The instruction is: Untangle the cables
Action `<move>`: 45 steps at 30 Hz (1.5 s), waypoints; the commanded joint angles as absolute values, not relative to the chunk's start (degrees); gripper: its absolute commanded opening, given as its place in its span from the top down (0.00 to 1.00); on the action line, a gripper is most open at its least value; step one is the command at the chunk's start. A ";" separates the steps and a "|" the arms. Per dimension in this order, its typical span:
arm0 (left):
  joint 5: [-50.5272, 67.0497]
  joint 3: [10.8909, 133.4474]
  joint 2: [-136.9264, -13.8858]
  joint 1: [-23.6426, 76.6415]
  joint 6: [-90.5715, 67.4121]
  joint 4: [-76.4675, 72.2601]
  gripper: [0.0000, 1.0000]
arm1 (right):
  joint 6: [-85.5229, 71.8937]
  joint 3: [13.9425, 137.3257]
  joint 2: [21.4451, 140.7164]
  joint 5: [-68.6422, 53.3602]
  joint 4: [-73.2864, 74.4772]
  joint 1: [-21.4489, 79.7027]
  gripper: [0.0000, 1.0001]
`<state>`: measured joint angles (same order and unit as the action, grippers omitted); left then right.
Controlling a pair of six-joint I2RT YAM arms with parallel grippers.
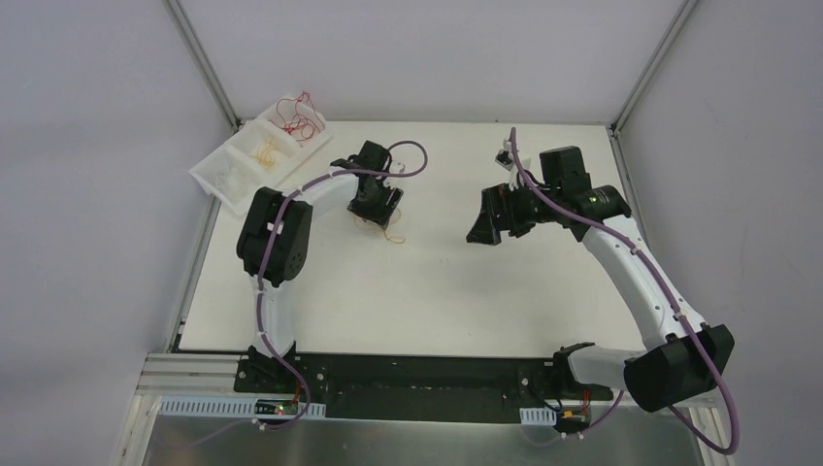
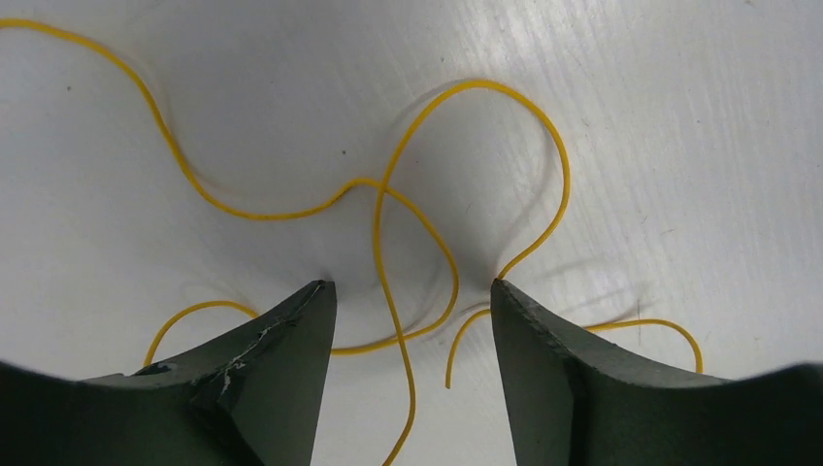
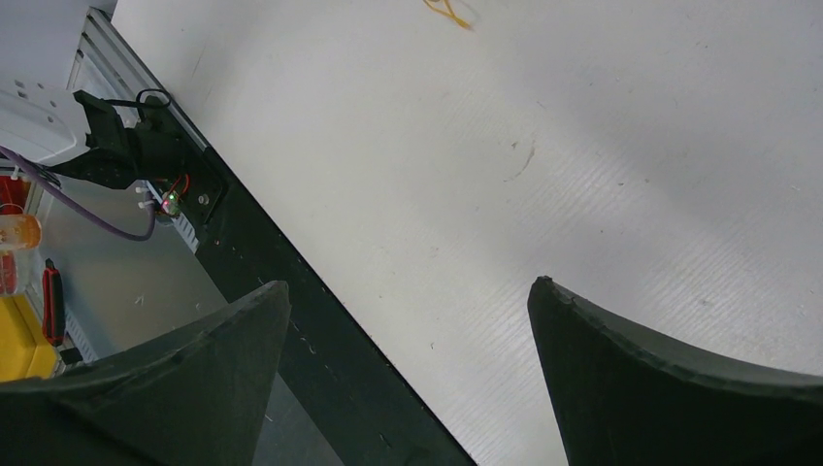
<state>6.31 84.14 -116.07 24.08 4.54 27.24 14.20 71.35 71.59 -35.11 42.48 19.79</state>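
Note:
A thin yellow cable point(image 2: 378, 223) lies in loose crossing loops on the white table. My left gripper point(image 2: 412, 283) points down at it with both fingertips touching the table. Its jaws stand apart, and two strands and a free end lie in the gap, gripped by neither finger. From above, the left gripper point(image 1: 380, 216) covers most of the yellow cable point(image 1: 391, 236). My right gripper point(image 1: 482, 228) hangs above the table's middle, open and empty. In the right wrist view the right gripper point(image 3: 408, 283) looks toward the near table edge, and the yellow cable point(image 3: 448, 12) shows at the top.
A white compartment tray point(image 1: 215, 175) sits at the far left corner, with a red wire tangle point(image 1: 299, 118) in one end and pale yellowish wire point(image 1: 264, 150) in the middle compartment. The black rail point(image 3: 320, 320) runs along the near table edge.

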 commanded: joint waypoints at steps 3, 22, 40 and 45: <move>0.38 86.11 -118.50 27.05 5.27 24.92 0.44 | 14.60 71.27 71.13 -34.70 42.87 19.44 0.03; 9.93 88.05 -104.08 21.97 8.26 30.41 1.00 | 15.55 71.81 70.91 -32.75 42.89 18.99 0.04; 26.09 107.13 -103.29 5.12 7.97 40.64 1.00 | 15.99 71.99 71.75 -33.12 42.79 18.93 0.04; 29.93 106.32 -102.49 5.14 6.10 41.75 1.00 | 16.41 72.63 71.96 -32.77 43.52 18.85 0.04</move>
<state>24.25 105.49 -102.41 4.60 6.96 39.20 15.29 71.33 71.88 -33.15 42.78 19.25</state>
